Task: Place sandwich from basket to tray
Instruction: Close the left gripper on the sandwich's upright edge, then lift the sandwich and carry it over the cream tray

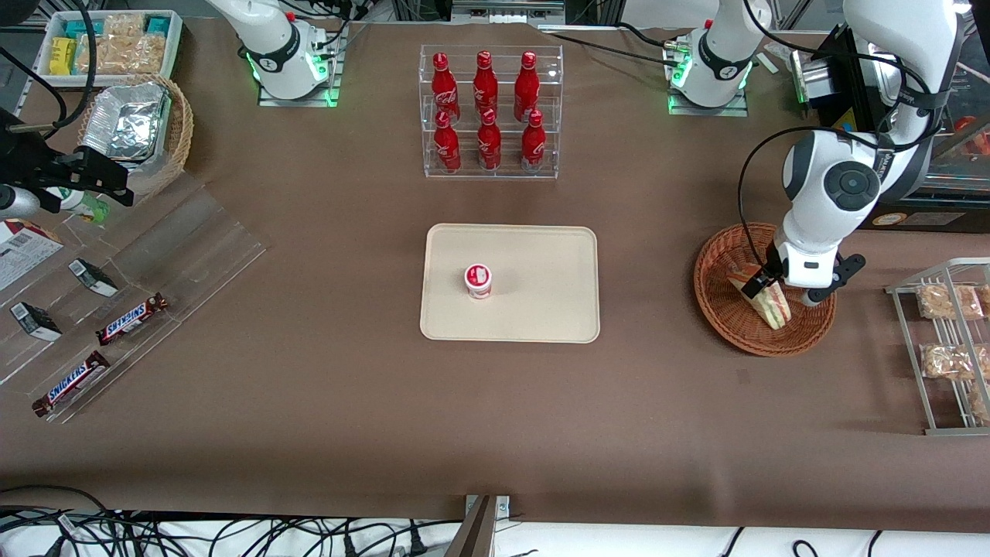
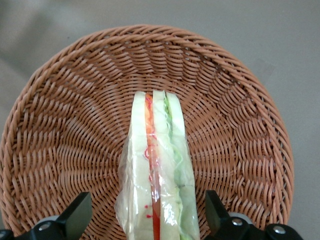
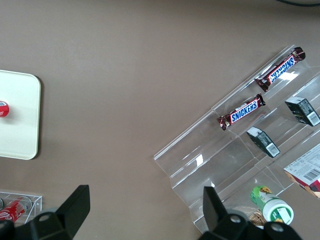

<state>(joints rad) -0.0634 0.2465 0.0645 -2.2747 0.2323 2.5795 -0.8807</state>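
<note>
My gripper [image 2: 145, 220] hangs low over the basket [image 1: 723, 313], its two fingers spread wide with the sandwich [image 2: 157, 175] standing on edge between them; in the wrist view neither fingertip [image 2: 79, 212] touches the wrap, so I hold nothing yet. The sandwich sits inside the basket, toward the working arm's end of the table, a wedge with its bread faces turned outward to my pads and its red and green filling running down the middle. The step, as I judge it, is the grasp itself. To do it well I want to settle a little lower so the pads meet the flat bread faces rather than the loose crinkled wrap at the top, keep the wedge centred in the gap so both sides make contact together, and close gently, since soft bread will squash and slick film may slip. I should stop short of pressing into the woven floor. Once it is held, a straight lift clear of the rim comes before any travel toward the tray [image 1: 541, 247], where a small red-and-white cup [image 1: 478, 280] already stands; I would aim for the bare area beside it.
</note>
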